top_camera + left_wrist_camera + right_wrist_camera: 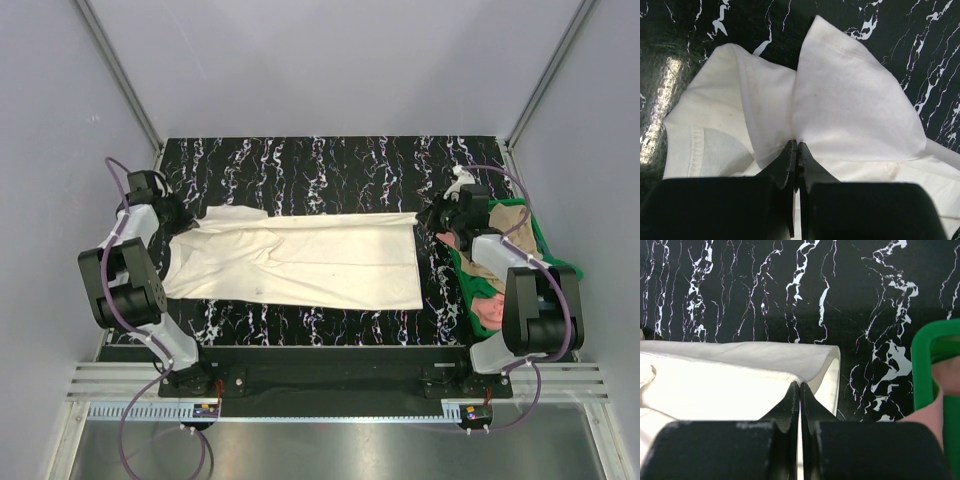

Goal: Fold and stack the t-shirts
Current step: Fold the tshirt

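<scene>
a: where's the cream t-shirt (300, 262)?
b: top view, laid long across the middle of the black marbled counter (330, 160). it's folded into a strip, wider bunched end at frame left.
a: left end effector (796, 146)?
b: pressed together, pinching a gathered peak of the cream cloth. folds fan up and out from the tips in its wrist view.
a: right end effector (800, 386)?
b: pressed together too, pinching the folded edge at the shirt's right end.
a: anything else?
b: green bin (921, 365) at frame right, holding a bunched salmon-pink t-shirt (490, 310) and a tan t-shirt (510, 216).
</scene>
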